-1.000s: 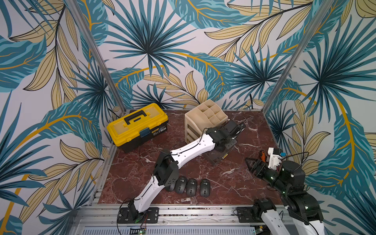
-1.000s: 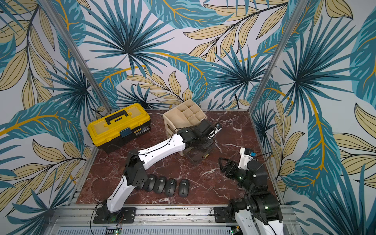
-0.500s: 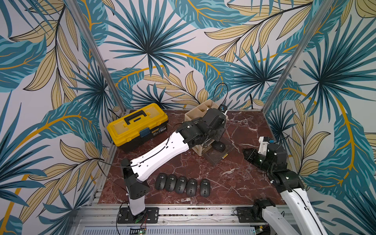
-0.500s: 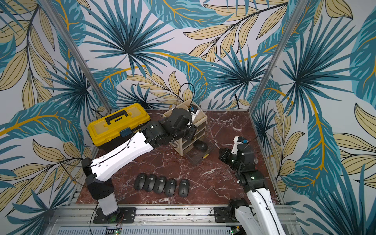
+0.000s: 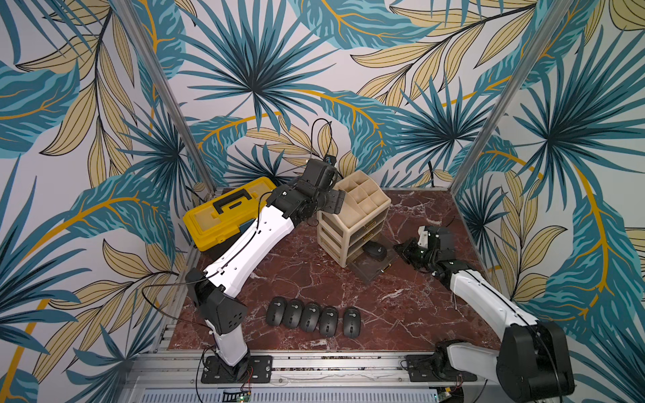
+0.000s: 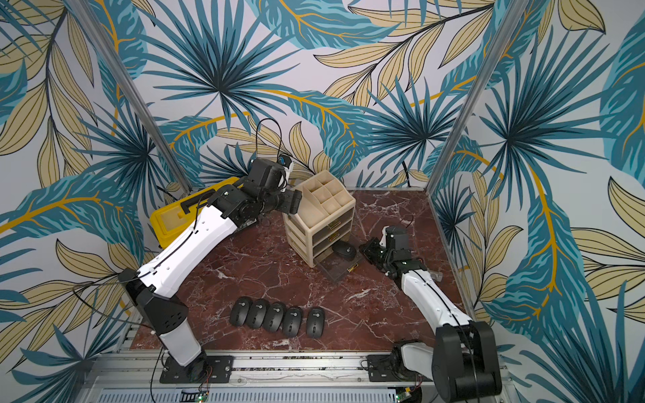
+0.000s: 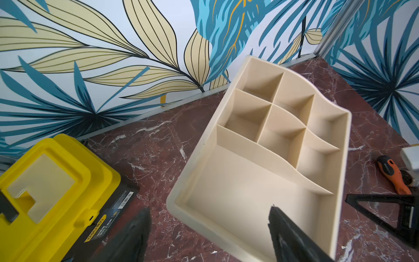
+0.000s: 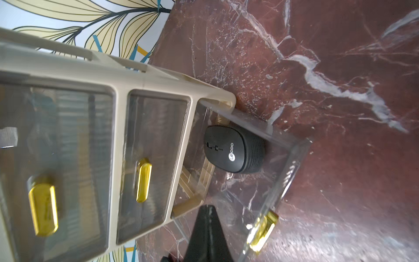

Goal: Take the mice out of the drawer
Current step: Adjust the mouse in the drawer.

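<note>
Your left gripper [image 7: 208, 217] gapes wide, empty, over the organiser [image 7: 238, 181]; your right gripper [image 8: 206, 217], closed on nothing, hovers beside the open drawer [image 8: 292, 167] holding one mouse [image 8: 233, 153]; five mice [image 5: 314, 315] line the table [image 5: 401, 307].

Five mice [image 5: 310, 315] lie in a row; another mouse [image 5: 376, 250] occupies the drawer [image 5: 366, 270].

Left arm extended far forward, elbow raised; left gripper [image 7: 208, 209] jaws spread wide. Right arm low, right gripper [image 8: 207, 217] closed, empty.
</note>
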You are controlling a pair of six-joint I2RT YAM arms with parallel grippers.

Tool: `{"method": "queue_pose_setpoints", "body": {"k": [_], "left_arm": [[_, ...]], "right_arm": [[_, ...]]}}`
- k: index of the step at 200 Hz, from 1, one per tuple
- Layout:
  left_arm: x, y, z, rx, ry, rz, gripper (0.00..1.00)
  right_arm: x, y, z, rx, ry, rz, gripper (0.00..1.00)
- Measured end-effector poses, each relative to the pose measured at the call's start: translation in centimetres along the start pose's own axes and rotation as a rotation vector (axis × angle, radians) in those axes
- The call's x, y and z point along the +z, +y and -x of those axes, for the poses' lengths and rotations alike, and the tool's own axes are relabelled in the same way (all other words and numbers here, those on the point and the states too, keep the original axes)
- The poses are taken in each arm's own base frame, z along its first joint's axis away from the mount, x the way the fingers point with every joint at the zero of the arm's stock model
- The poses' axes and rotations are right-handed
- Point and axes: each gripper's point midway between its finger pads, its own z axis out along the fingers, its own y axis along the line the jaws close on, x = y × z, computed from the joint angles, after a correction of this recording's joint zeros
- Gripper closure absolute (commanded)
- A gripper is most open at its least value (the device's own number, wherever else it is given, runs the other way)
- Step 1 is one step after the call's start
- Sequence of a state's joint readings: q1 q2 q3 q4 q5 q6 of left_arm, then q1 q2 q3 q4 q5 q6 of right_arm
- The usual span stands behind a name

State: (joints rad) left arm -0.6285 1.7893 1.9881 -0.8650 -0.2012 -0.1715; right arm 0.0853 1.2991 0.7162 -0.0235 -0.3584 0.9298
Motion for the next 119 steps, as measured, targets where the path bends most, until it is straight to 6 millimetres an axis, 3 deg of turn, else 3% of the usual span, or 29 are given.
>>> {"method": "queue_pose_setpoints", "body": {"k": [48, 68, 119], "left_arm": [[3.4, -0.1, -1.6, 0.014, 0.064, -0.025, 0.14], [3.9, -0.1, -1.9, 0.016, 0.076, -0.034, 0.16], [4.3, -0.1, -2.0, 0.013, 0.081, -0.045, 0.19]], "right_arm": [[4.3, 1.6, 0.3, 0.056, 0.038, 0.011, 1.00], [5.4, 2.2, 0.1, 0.075, 0.043, 0.018, 1.00], [7.3, 1.4, -1.0, 0.164, 0.036, -0.040, 1.00]]}}
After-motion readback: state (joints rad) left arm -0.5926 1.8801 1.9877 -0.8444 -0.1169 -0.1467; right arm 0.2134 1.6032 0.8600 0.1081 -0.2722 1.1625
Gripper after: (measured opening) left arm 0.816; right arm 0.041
